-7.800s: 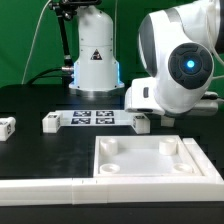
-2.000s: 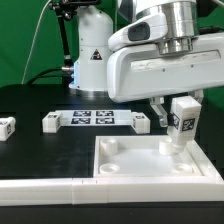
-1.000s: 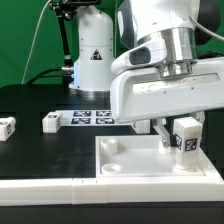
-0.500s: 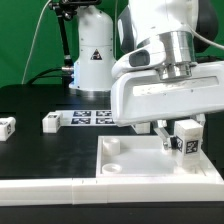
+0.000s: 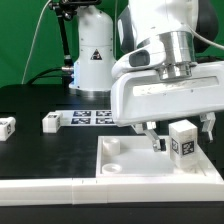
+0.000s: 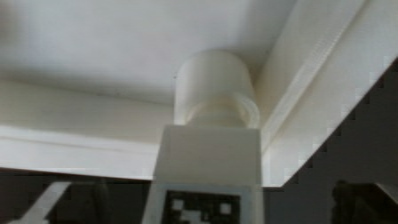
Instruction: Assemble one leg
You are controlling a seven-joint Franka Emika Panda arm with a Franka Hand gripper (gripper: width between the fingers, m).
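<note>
the small white plastic tagged block leg [image 5: 183, 142] stands in a corner socket of the flat white square panel [image 5: 120, 166]; the gripper [image 5: 181, 134] jaws gape astride it, holding nothing. next, likely: close on it and twist it home.

Legs, four in the exterior view: the first leg [image 5: 6, 126] at the far left edge, the second leg [image 5: 50, 122] left of centre, the third leg [image 5: 183, 141] at the right, the fourth leg partly hidden behind the gripper. The wrist view holds one, that third leg [image 6: 210, 165].

- Square panel [image 5: 135, 163]: one, with two round sockets [image 5: 110, 147] showing at its left side.
- Long bar [image 5: 40, 185], lower left: one.
- Marker board [image 5: 92, 117]: one.
- Arm [image 5: 165, 80]: one, with one tool [image 5: 181, 131] of two fingers [image 5: 152, 138].
- White machine base [image 5: 92, 55], upper middle: one.
- Worktop [image 5: 40, 150]: one.
</note>
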